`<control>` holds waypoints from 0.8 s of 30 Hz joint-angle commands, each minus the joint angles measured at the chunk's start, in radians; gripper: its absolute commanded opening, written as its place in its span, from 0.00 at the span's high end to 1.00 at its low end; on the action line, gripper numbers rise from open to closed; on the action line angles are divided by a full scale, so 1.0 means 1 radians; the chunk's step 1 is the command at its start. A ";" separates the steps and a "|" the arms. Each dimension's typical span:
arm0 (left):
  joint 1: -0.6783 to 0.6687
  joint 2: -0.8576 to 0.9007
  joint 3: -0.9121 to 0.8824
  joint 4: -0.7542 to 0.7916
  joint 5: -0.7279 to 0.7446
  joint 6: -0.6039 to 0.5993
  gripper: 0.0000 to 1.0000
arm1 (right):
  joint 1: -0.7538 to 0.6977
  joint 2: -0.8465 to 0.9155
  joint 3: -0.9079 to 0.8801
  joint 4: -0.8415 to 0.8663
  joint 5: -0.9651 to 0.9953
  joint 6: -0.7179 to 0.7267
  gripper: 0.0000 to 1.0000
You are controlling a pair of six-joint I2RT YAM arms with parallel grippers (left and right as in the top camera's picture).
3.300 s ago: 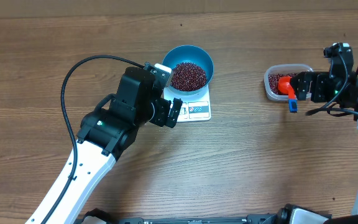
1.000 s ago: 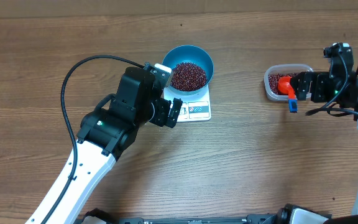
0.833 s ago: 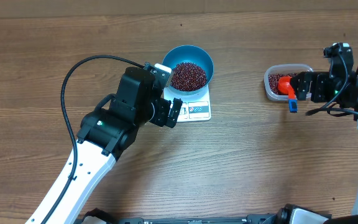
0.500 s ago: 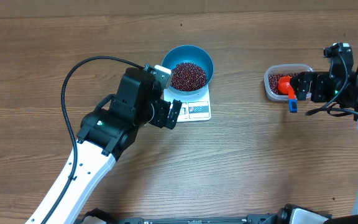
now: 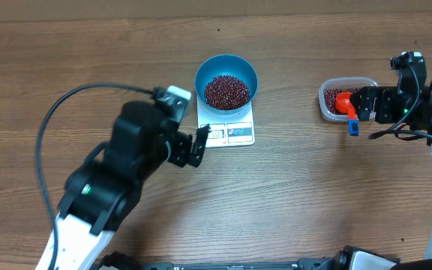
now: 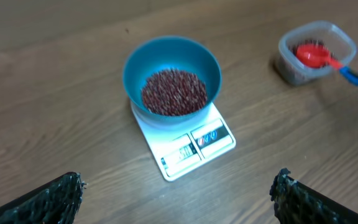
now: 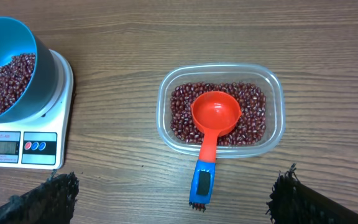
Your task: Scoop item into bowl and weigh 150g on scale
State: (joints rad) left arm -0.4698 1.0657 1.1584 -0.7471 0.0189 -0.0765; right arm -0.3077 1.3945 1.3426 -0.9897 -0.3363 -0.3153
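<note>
The wooden surface (image 5: 313,187) carries the whole job, which looks to be at the checking stage: filling seems finished or paused, and neither arm holds anything.

The left hand (image 5: 199,145) hangs beside the scale's near-left corner, fingers spread wide and empty. The right hand (image 5: 362,103) hovers just beside the tub, also wide open and gripping nothing.

The white scale (image 6: 194,146) sits mid-surface with the blue bowl (image 6: 210,62) standing upright on its platform. Its display is too small to read.

The clear plastic tub (image 7: 275,106) stands well apart, on the right-hand side. The red scoop (image 7: 215,115) lies in it, cup up, with its blue-tipped handle poking over the near rim.

Beans (image 6: 174,92) form a heap filling the bowl's bottom, and a shallow layer of spare beans (image 7: 182,112) is left in the tub.

The next move probably depends on the reading. If it is short, the right hand must close on the scoop's handle and carry a small top-up across without spilling.
</note>
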 commanded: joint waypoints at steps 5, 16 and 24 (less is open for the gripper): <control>0.110 -0.258 -0.270 0.150 0.027 -0.017 0.01 | 0.000 -0.005 0.019 -0.001 -0.006 -0.007 0.00; 0.199 -0.635 -0.745 0.551 0.076 -0.017 0.01 | 0.000 -0.005 0.019 -0.001 -0.006 -0.007 0.00; 0.237 -0.789 -0.951 0.793 0.105 0.003 0.00 | 0.000 -0.005 0.019 -0.001 -0.006 -0.007 0.00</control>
State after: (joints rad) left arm -0.2420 0.3244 0.2543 0.0093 0.1001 -0.0795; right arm -0.3077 1.3945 1.3426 -0.9913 -0.3363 -0.3153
